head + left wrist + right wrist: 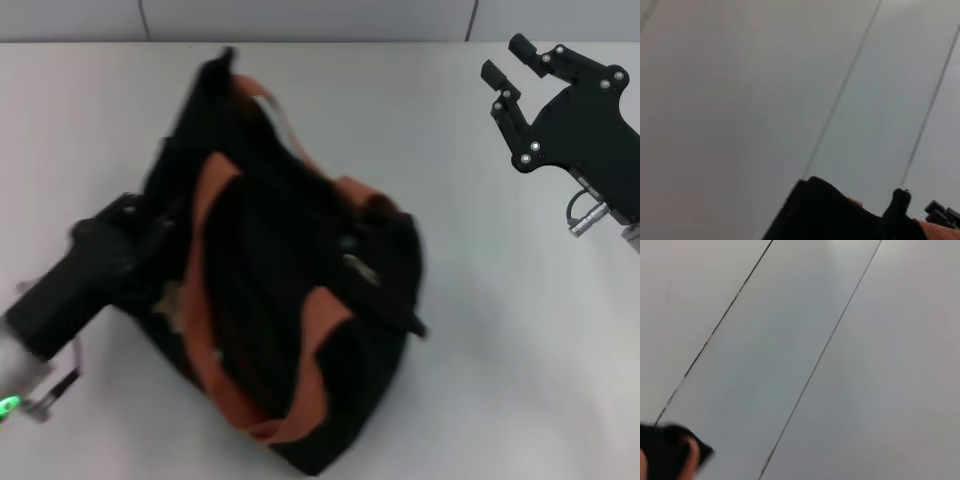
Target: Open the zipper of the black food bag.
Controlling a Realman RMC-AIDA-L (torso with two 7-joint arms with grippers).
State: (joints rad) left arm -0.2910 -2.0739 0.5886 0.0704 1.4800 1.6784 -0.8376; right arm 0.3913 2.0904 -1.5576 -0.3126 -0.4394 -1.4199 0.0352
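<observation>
The black food bag (290,290) lies tilted in the middle of the white table, its two orange webbing handles (205,270) draped across its top. A small pale metal piece (360,267) shows on the dark top near the bag's right end, probably the zipper's pull tab; the track itself is lost in the black fabric. My left gripper (140,240) presses against the bag's left side, its tips hidden by the fabric. My right gripper (515,65) hangs open above the table at the far right, well away from the bag. One corner of the bag (825,212) shows in the left wrist view and another edge (665,452) in the right wrist view.
The wall behind the white table (500,380) has thin dark seams (815,365) running across it. A grey wall strip (300,18) borders the table's far edge. A brownish patch (170,300) shows on the bag's left side beside my left arm.
</observation>
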